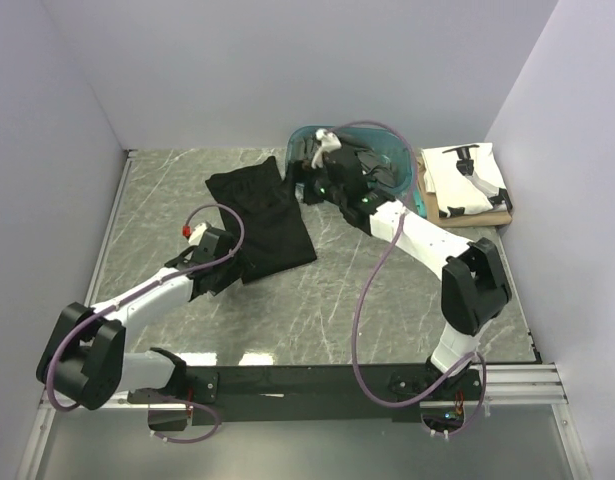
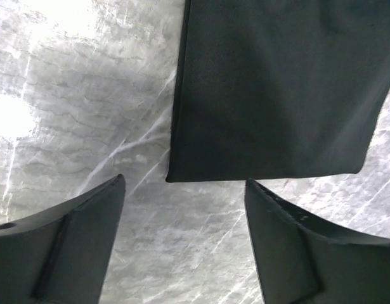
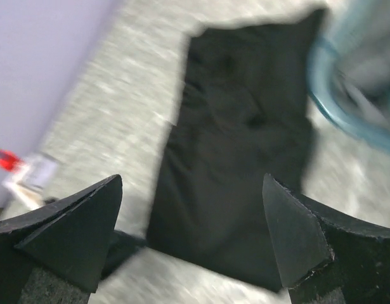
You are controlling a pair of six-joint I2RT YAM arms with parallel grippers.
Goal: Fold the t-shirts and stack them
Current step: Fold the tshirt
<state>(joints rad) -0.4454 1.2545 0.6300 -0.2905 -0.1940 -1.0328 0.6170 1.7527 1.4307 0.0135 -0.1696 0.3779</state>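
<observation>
A plain black t-shirt (image 1: 265,215) lies folded lengthwise on the marble table; it also shows in the left wrist view (image 2: 277,88) and the right wrist view (image 3: 239,152). My left gripper (image 1: 230,268) is open and empty just at the shirt's near left corner (image 2: 182,187). My right gripper (image 1: 305,180) is open and empty, above the shirt's far right edge beside the tub (image 3: 192,183). A white t-shirt with black print (image 1: 465,180) lies folded on a tan one (image 1: 502,214) at the far right. Dark grey shirts (image 1: 372,165) fill the tub.
The teal plastic tub (image 1: 405,165) stands at the back centre-right, its rim showing in the right wrist view (image 3: 334,107). Pale walls close in the table on three sides. The marble table (image 1: 317,300) runs to a black rail at the near edge.
</observation>
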